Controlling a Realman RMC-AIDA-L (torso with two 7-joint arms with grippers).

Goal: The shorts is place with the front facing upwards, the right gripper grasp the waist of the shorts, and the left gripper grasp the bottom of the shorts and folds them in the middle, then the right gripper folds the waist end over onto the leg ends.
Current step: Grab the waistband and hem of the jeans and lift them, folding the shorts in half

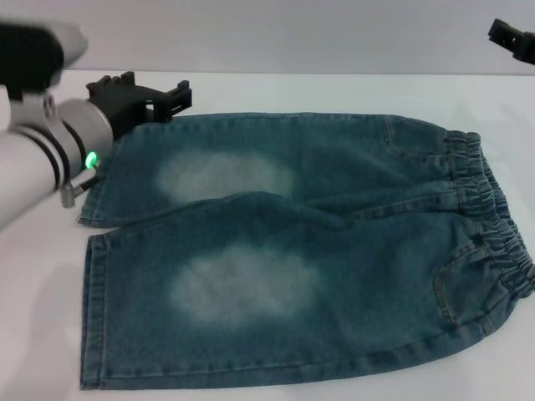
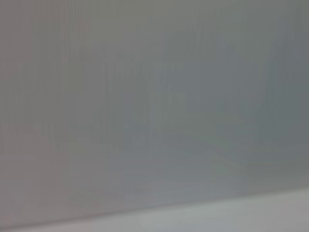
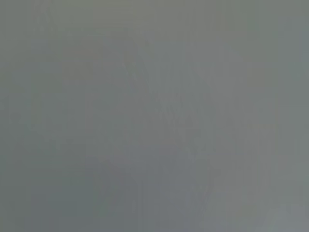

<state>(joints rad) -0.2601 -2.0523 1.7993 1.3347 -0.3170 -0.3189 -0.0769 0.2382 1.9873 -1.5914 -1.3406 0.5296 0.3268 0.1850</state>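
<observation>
The blue denim shorts (image 1: 292, 251) lie flat, front up, on the white table, a pale faded patch on each thigh. The gathered elastic waist (image 1: 493, 225) is at the right. The bottom of the shorts, its two hemmed leg ends (image 1: 90, 309), is at the left. My left gripper (image 1: 171, 98) hovers open above the far left corner of the shorts, beside the far leg's hem, holding nothing. Only a black tip of my right gripper (image 1: 512, 38) shows at the far right, well behind the waist. Both wrist views show plain grey.
The white table (image 1: 334, 92) runs behind the shorts and along their left side. The left arm's silver forearm (image 1: 42, 159) with a green light reaches in from the left edge.
</observation>
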